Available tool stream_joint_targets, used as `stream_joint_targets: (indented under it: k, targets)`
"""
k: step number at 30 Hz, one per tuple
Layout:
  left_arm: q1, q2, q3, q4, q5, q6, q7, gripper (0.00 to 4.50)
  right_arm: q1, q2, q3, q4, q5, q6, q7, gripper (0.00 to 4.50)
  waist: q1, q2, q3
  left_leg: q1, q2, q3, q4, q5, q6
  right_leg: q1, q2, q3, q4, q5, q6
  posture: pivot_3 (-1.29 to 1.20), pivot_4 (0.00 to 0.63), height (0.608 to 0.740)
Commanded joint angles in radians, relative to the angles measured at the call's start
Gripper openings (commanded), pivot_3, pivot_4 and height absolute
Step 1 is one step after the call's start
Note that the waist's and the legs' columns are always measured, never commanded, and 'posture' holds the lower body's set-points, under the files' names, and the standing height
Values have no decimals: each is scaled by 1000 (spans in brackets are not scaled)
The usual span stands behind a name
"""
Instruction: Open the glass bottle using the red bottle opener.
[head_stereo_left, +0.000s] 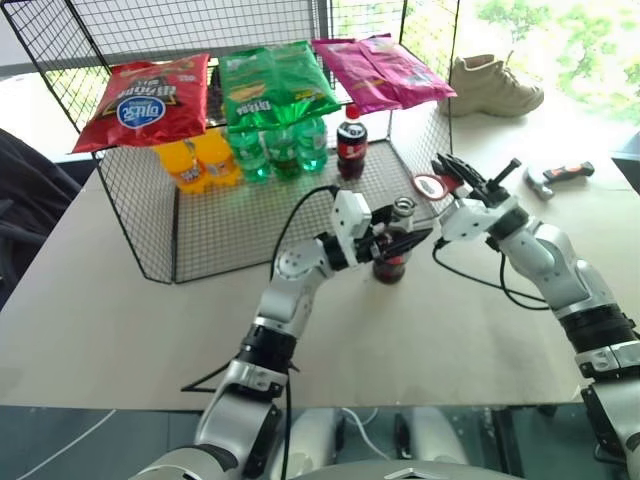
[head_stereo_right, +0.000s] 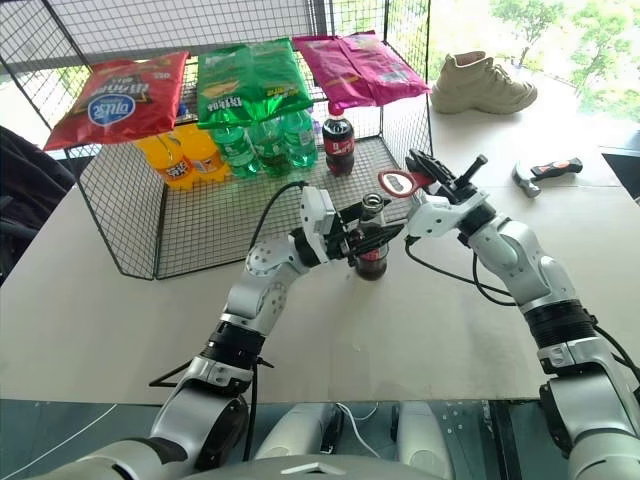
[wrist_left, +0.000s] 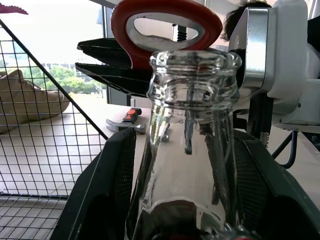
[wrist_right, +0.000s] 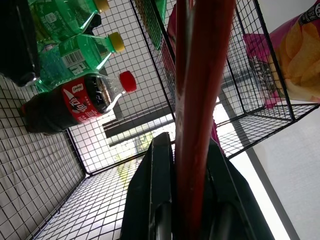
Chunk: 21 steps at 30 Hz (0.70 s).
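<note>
A pale tabletop (head_stereo_left: 120, 330) by sunlit windows holds a wire mesh rack (head_stereo_left: 150, 240) at eleven o'clock. The glass bottle (head_stereo_left: 392, 262) stands centre, its neck clamped by the left gripper (head_stereo_left: 400, 243); the mouth looks bare, so the cap seems already off. The right gripper (head_stereo_left: 452, 172), clenched on the red bottle opener (head_stereo_left: 432, 186), holds it at one o'clock, just beside the rim. Lift it straight clear, without nudging the bottle. A hammer (head_stereo_left: 553, 177) and a shoe (head_stereo_left: 495, 85) lie well apart at two o'clock.

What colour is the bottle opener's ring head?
Red, with a pale metal inner rim; clearest in the left wrist view.
</note>
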Motion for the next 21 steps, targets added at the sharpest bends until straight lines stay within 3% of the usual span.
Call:
stream_joint_targets:
  k: [1,3,4,5,7,8,21]
  targets:
    - [21,-1,-14,-2,-7,21,-13,2220,-13,-1,-34,-16,17,-7,-11,0,0,0,0,0,0,0,0,0,0,0,0,0,0,0,0,0,150,740]
    - [24,0,-12,-6,-10,21,-16,2220,-13,1,-34,-16,17,-6,-11,0,-1,0,0,0,0,0,0,0,0,0,0,0,0,0,0,0,150,740]
    - [25,0,-11,-7,-10,21,-16,3115,-14,2,-33,-15,18,-5,-11,0,-1,0,0,0,0,0,0,0,0,0,0,0,0,0,0,0,150,740]
    - [25,-1,-10,-8,-9,19,-15,3284,-14,3,-33,-14,18,-5,-11,0,-1,0,0,0,0,0,0,0,0,0,0,0,0,0,0,0,150,740]
    - [26,-1,-9,-11,-4,13,-14,4251,-14,5,-33,-14,19,-4,-10,0,-2,0,0,-1,0,0,0,0,0,-1,0,0,0,0,0,0,150,740]
    - [28,-1,-8,-13,-4,13,-16,4450,-13,6,-32,-14,19,-4,-10,0,-3,0,0,-2,0,0,0,0,0,-3,0,1,0,0,0,0,150,740]
    - [73,60,-5,-81,-3,34,-33,4450,7,10,-39,-13,25,-2,-13,0,-10,0,0,-3,0,2,0,0,0,-4,0,2,1,0,0,0,150,740]
